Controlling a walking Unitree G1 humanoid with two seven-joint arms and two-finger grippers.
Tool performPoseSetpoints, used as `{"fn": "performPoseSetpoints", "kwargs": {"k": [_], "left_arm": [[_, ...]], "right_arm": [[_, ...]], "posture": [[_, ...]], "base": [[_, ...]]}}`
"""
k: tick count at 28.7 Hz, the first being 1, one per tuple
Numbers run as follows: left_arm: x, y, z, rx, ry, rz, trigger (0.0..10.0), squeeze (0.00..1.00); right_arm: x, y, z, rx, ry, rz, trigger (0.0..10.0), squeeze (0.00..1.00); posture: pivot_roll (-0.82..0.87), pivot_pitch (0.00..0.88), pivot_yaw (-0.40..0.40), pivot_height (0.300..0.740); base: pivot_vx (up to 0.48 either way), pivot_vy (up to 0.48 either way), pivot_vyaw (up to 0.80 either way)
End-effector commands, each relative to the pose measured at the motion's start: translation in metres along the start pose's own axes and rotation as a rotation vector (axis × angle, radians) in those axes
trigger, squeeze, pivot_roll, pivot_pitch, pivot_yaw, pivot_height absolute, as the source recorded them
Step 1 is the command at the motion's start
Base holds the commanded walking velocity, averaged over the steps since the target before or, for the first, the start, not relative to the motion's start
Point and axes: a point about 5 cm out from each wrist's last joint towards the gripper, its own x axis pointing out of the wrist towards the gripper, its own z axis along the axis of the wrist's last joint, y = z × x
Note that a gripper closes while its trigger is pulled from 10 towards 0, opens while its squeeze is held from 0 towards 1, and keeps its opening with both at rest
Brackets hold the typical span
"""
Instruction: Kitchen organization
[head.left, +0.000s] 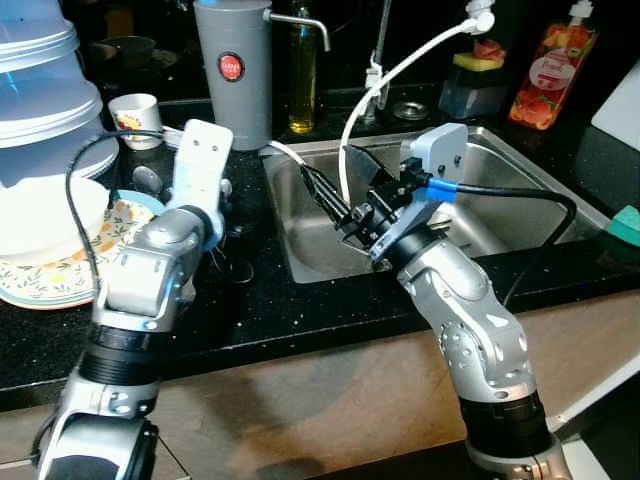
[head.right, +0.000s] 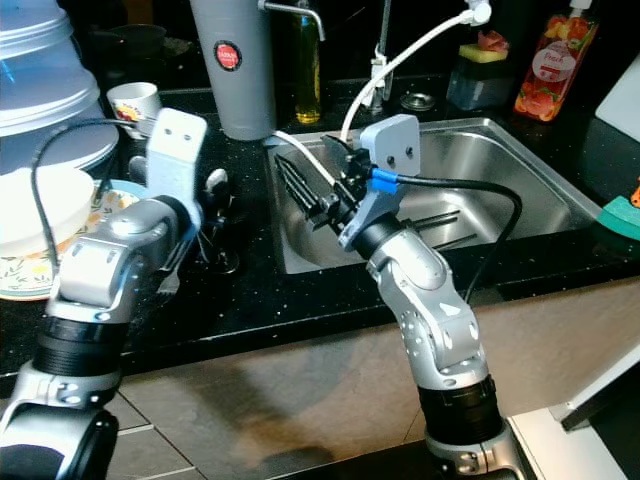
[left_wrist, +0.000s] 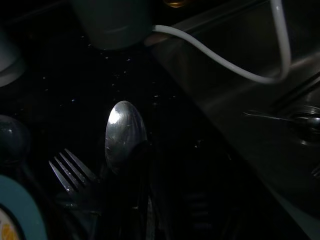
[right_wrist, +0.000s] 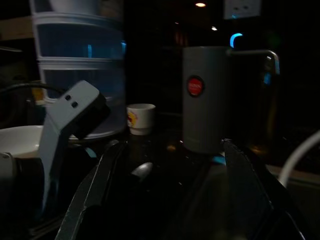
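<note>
From the left eye, the left gripper (head.left: 232, 225) is lowered over the black desk (head.left: 300, 310) just beside the left rim of the sink (head.left: 520, 190), in front of the grey dispenser (head.left: 235, 70); its fingers sit low against a dark utensil there, and I cannot tell how far they are parted. The right gripper (head.left: 335, 200) reaches over the sink's left part, fingers spread wide with nothing between them. A stack of plates (head.left: 50, 270) lies at the desk's left edge, and a small cup (head.left: 136, 117) stands behind it. From the right eye, a white hose (head.right: 400, 65) arcs from the tap down toward the sink's far-left corner. At the left wrist, a spoon (left_wrist: 124, 135) and a fork (left_wrist: 70, 172) stand side by side in a dark holder, their handles hidden down inside it. At the right wrist, two fingers (right_wrist: 92, 195) stand well apart, empty, framing the dispenser and cup.
</note>
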Motion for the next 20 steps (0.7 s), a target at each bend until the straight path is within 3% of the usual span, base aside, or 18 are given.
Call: {"fn": "performPoseSetpoints", "kwargs": {"k": [1,6,11,20], "left_arm": [[0.004,0.006,-0.004,0.021,0.030,0.056,10.0,0.00],[0.004,0.006,-0.005,0.023,0.036,0.086,10.0,0.00],[0.006,-0.001,-0.007,-0.061,0.045,0.089,10.0,0.00],[0.007,-0.004,-0.008,-0.042,0.052,0.110,10.0,0.00]], "right_arm": [[-0.002,-0.003,0.000,0.006,-0.001,-0.023,10.0,0.00],[-0.004,-0.004,0.001,0.004,0.000,-0.031,10.0,0.00],[-0.004,-0.004,0.001,0.005,0.001,-0.036,10.0,0.00],[-0.003,-0.003,0.000,0.016,-0.003,-0.043,10.0,0.00]], "posture": [[0.02,0.000,0.003,0.740],[0.01,0.000,0.001,0.740],[0.03,0.000,0.006,0.740],[0.04,0.000,0.001,0.740]], "base": [[0.000,0.000,0.00],[0.000,0.000,0.00],[0.000,0.000,0.00],[0.000,0.000,0.00]]}}
